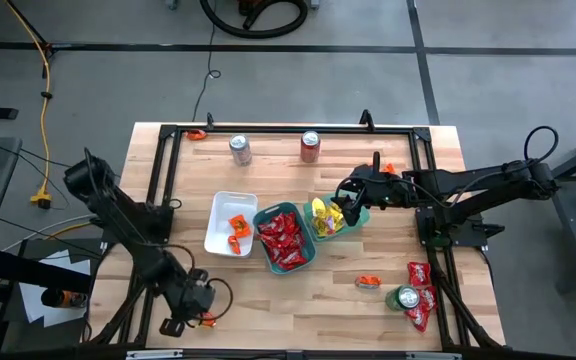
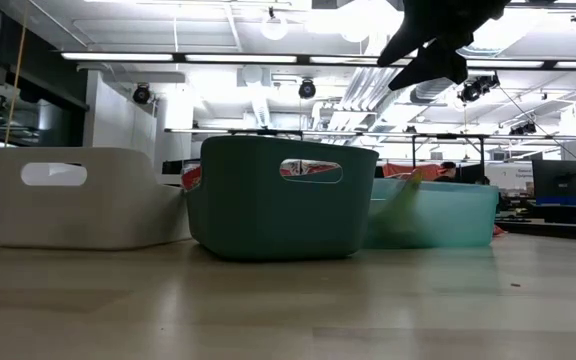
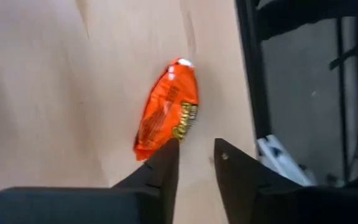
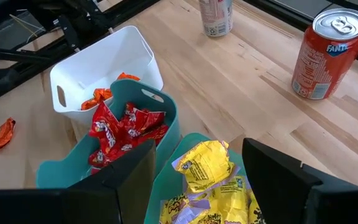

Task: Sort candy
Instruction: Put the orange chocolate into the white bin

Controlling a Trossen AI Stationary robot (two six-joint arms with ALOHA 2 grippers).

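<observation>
three trays: a white plastic tray (image 1: pixel 230 222), a dark teal plastic tray (image 1: pixel 286 240) and a lighter teal plastic tray (image 1: pixel 340 222) sit side by side at the middle of my light wooden table (image 1: pixel 298 310).
white tray: holds a few orange crinkly candy packets (image 1: pixel 237 227).
dark teal tray: filled with red crinkly candy packets (image 1: pixel 281 238).
lighter teal tray: holds yellow crinkly candy packets (image 4: pixel 211 180).
my left gripper (image 3: pixel 194 158): low over the table's near left corner, fingers slightly parted, nothing between them; the fingertips are still a little above a single orange candy packet (image 3: pixel 168 109) lying flat on the wood, just beside the black frame rail (image 3: pixel 249 68).
my right gripper (image 1: pixel 352 203): hovering over the lighter teal tray, fingers (image 4: pixel 132 171) partly open above the yellow packets, empty.
loose candy: a small heap of red packets (image 1: pixel 420 295) near the right front corner, with a green-topped drink can (image 1: pixel 403 298) touching it; one more orange packet (image 1: pixel 369 281) lies just beside that can.
far edge: a silver drink can (image 1: pixel 239 150) and a red fanta drink can (image 4: pixel 325 55) stand upright, apart from each other.
</observation>
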